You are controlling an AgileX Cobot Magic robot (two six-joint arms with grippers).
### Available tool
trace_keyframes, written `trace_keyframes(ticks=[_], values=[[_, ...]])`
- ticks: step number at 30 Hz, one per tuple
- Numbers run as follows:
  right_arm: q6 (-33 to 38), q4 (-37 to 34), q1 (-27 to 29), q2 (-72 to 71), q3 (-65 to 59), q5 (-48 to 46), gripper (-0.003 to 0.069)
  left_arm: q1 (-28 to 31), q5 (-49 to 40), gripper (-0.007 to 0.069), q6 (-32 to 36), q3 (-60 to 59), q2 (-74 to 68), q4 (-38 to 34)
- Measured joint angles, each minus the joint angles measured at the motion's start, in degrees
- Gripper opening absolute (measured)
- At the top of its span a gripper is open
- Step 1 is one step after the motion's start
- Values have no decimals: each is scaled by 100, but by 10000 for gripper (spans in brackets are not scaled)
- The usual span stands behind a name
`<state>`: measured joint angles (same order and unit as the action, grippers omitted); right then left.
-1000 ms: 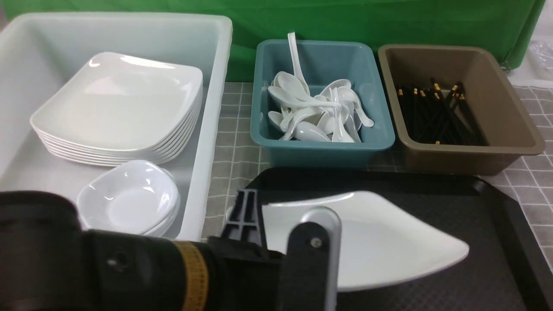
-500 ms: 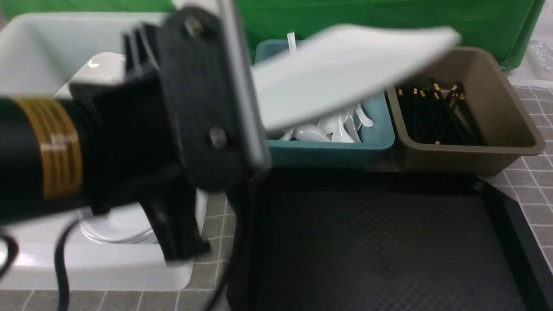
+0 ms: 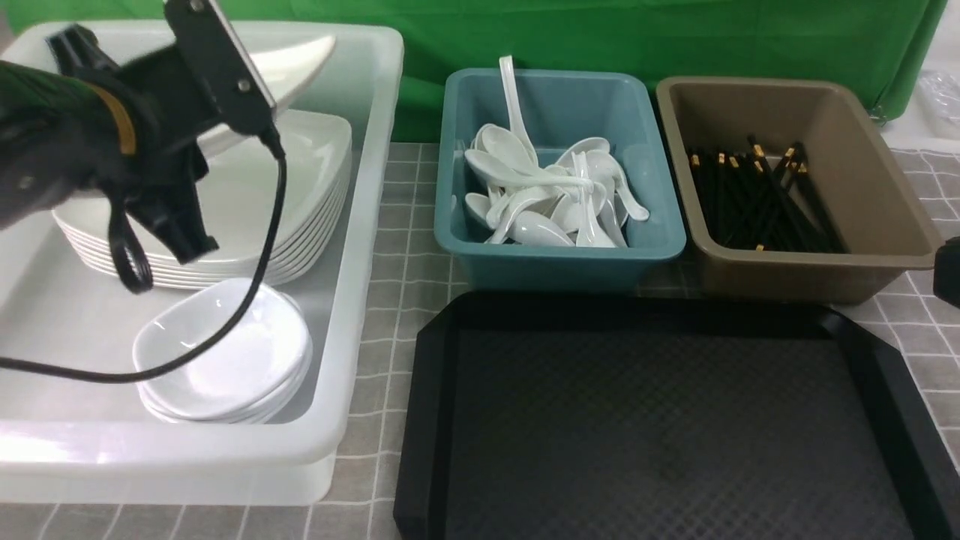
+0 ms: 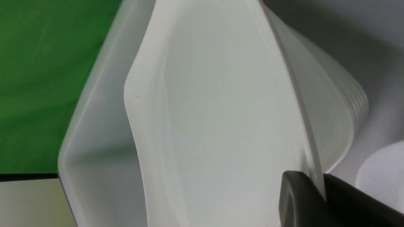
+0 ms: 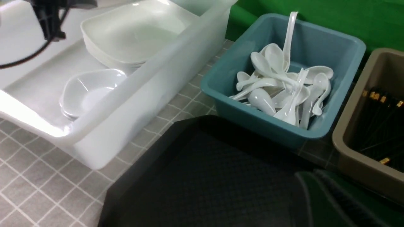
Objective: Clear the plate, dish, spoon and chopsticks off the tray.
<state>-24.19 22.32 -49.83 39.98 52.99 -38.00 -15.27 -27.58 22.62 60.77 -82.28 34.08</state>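
White and glossy, the plate (image 3: 300,64) is clamped by its edge in my left gripper (image 3: 225,90), tilted, held directly above the stack of plates (image 3: 300,195) inside the white bin (image 3: 367,225), well left of the tray (image 3: 675,420).

**Three camera views around the black tray**

The front view looks forward and down over the black tray (image 3: 675,420) toward the bins behind it. The left wrist view sits very close to a held plate (image 4: 214,110). The right wrist view looks across the tray (image 5: 202,176) at the same bins.
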Motion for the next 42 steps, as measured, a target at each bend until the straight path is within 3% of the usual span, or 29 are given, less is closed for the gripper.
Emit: trace_keyframes(ticks=[14,24,30,33,38,42], values=[[171,-236,0,0,0,-78,24,147,417,28,27,6,-1241,576],[336,-600,0,0,0,-291,24,208,983,67,-530,6,-1551,621],[515,-928,0,0,0,-309,24,208,1074,227,-530,13,-1569,663],[581,-1063,0,0,0,-314,29,210,878,365,-530,13,-1541,606],[706,-1147,0,0,0,-314,36,210,507,532,-530,17,-1086,-345],[810,-1167,0,0,0,-314,39,181,161,587,-530,24,-417,-1319]])
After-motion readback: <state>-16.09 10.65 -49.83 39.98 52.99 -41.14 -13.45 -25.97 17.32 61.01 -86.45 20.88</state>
